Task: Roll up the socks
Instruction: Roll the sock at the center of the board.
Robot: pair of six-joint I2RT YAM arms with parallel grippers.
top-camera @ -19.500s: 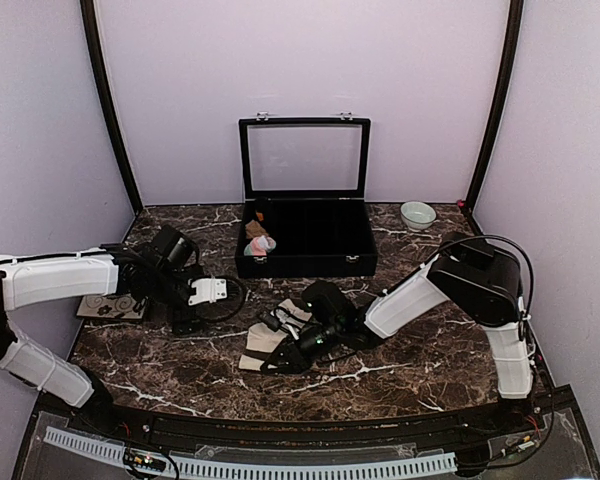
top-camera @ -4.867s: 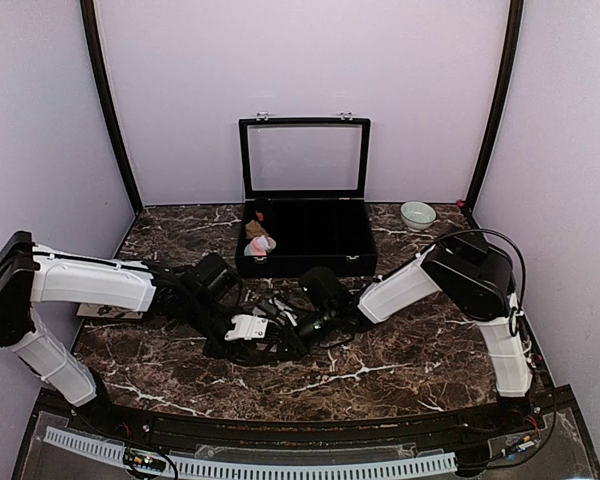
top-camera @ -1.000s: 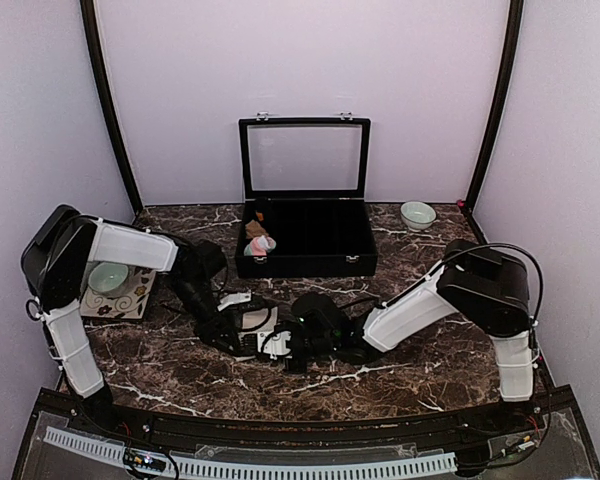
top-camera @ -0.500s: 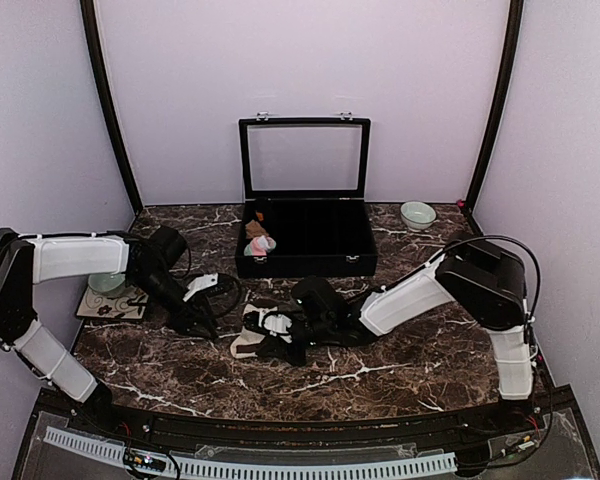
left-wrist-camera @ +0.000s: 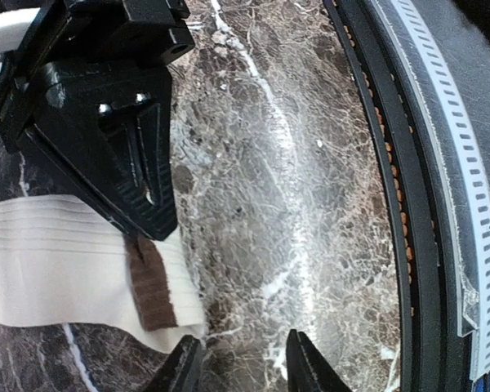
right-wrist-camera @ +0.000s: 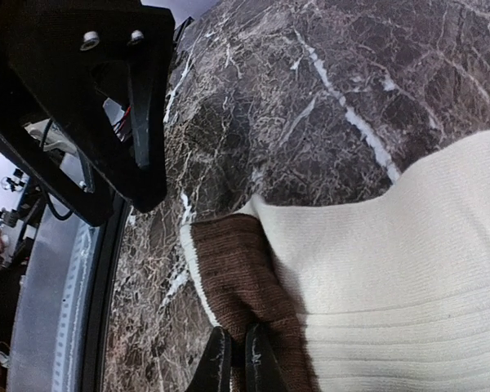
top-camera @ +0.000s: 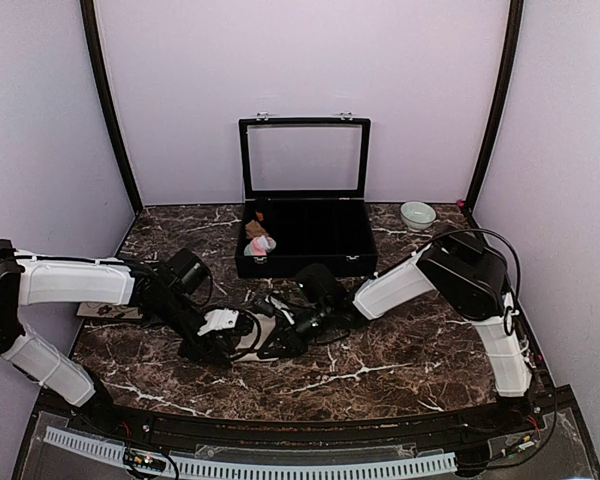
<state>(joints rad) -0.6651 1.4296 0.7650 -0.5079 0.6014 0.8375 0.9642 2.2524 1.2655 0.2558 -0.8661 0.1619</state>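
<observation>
A cream-beige sock (right-wrist-camera: 392, 269) with a dark brown band (right-wrist-camera: 233, 269) lies flat on the marble table (top-camera: 400, 350), just left of centre. My right gripper (right-wrist-camera: 237, 363) is shut on the brown band at the sock's end. In the top view it sits at the sock (top-camera: 265, 328), right gripper (top-camera: 283, 335). My left gripper (left-wrist-camera: 243, 371) is open over bare marble beside the sock's banded corner (left-wrist-camera: 151, 282), with nothing between its fingers. From above, the left gripper (top-camera: 212, 345) is close to the sock's left side. A small pink and white sock (top-camera: 263, 243) lies in the black case.
An open black case (top-camera: 305, 262) with a raised glass lid stands at the back centre, a tan bundle (top-camera: 255, 228) inside. A pale green bowl (top-camera: 417, 214) sits at the back right. A patterned mat (top-camera: 105, 310) lies under my left arm. The table's near rail (left-wrist-camera: 408, 204) runs close to the left gripper.
My left gripper has moved right and nearer, up to the sock's left side. The right gripper has stayed shut on the sock's brown band, shifting a little.
</observation>
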